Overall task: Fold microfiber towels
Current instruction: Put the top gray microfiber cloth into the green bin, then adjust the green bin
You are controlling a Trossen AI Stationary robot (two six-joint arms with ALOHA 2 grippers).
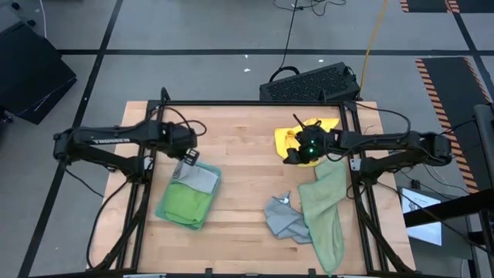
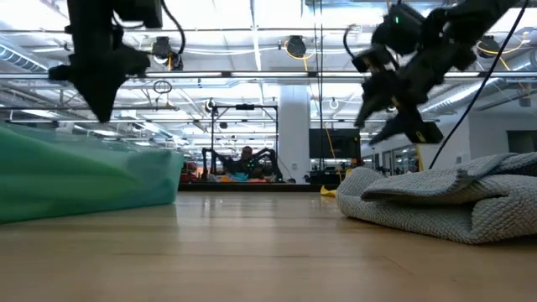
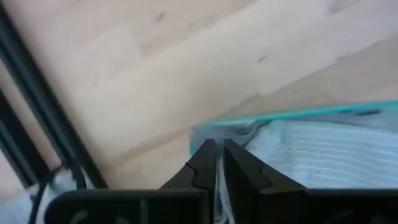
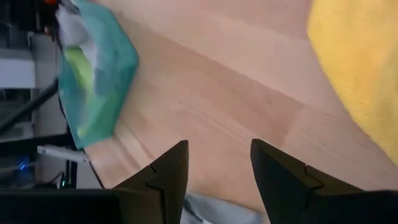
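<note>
A grey towel (image 1: 284,220) is lying crumpled at the table's (image 1: 239,147) near edge, touching a sage towel (image 1: 324,212) that is stretched lengthwise along the right side. In the low view the grey towel (image 2: 436,201) is filling the right foreground.

On the left, a stack of folded towels (image 1: 189,197) is being shown: a bright green one at the near end, a grey one (image 1: 202,179) on top farther back, and a teal edge (image 3: 323,112) at the rim. The left gripper (image 1: 187,159) is being held at the far corner of that stack, its fingers (image 3: 202,165) pressed together with a thin fold of pale cloth seen between them in the left wrist view.

Farther back on the right, the right gripper (image 1: 293,153) is being held above the table, its 2 fingers (image 4: 168,171) spread and holding nothing. A yellow towel (image 1: 312,133) is lying just beyond it, near the far edge.

Beyond the table, a black case (image 1: 309,83) is lying on the floor.
</note>
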